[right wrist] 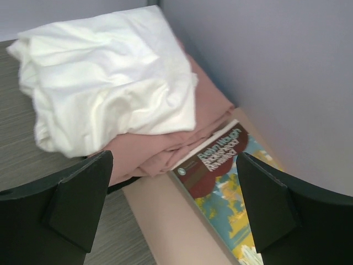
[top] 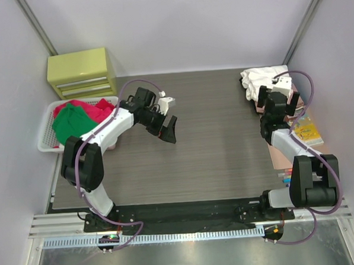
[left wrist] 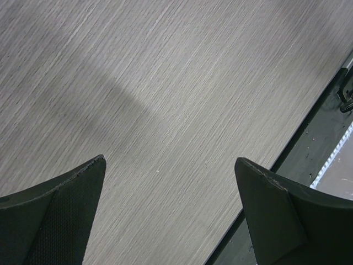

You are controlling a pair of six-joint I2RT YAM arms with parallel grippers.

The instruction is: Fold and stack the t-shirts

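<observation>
Left gripper (left wrist: 171,163) hung spread and empty over the table (left wrist: 165,66); right gripper (right wrist: 172,156), also spread, hovered above the folded stack (right wrist: 110,72) — the next shirt (top: 72,123) in the basket (top: 44,144) likely needed a collar pinch.

Robot lab test cell. Left arm (top: 106,133) and right arm (top: 283,142) bolted to black base plate (top: 187,210) at wood-grain table (top: 219,148) edge. Plain pale panel walls (top: 177,25), angled metal frame posts (top: 35,24) enclose it. Exposed purple cabling (top: 77,167). Small yellow drawer unit (top: 82,72) in far-left corner.
</observation>
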